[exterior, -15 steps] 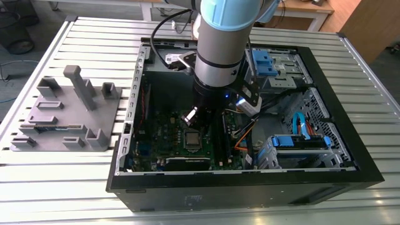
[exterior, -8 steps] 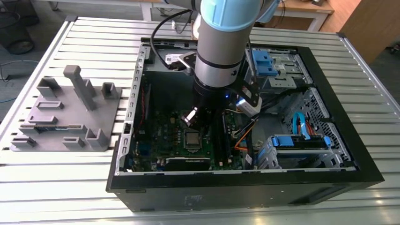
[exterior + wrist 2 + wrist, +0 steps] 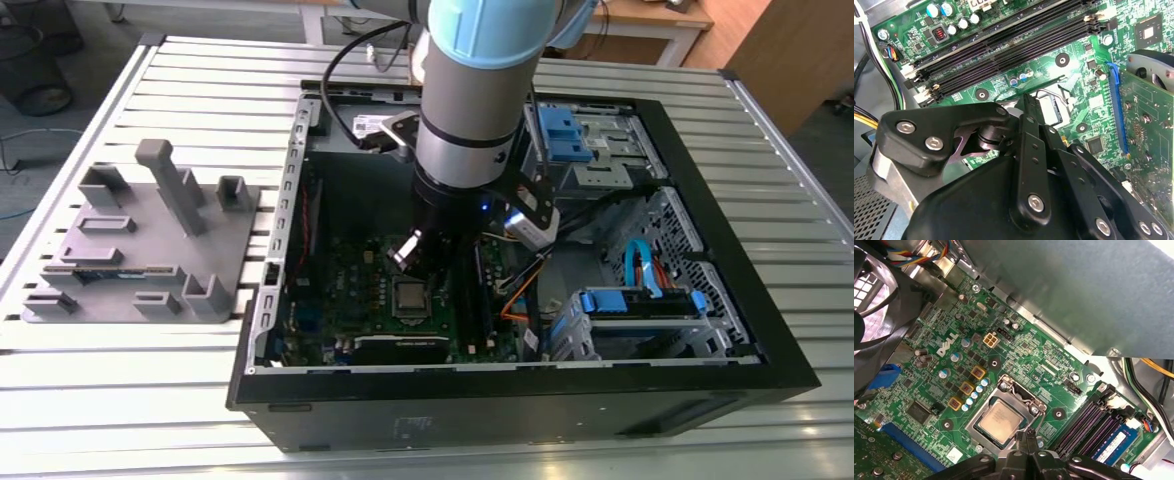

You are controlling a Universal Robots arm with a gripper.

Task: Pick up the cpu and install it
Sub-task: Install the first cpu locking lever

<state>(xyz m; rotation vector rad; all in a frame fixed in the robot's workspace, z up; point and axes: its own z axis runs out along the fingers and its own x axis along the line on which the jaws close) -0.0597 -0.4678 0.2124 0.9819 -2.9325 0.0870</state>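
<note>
Inside the socket [image 3: 1004,415] of the green motherboard [image 3: 1049,365] lies the cpu [image 3: 1000,420], flat, its silvery top bare, with fine print too small to read. White lettering is printed on the motherboard near the socket. Beside the socket run the long dark memory slots [image 3: 1086,420], one holding a blue memory stick [image 3: 1114,442]. The gripper [image 3: 1027,436] hangs just at the socket's edge; its black fingers [image 3: 1030,440] are pressed together and hold nothing. The arm [image 3: 474,120] stands almost upright over the open computer case [image 3: 747,300].
</note>
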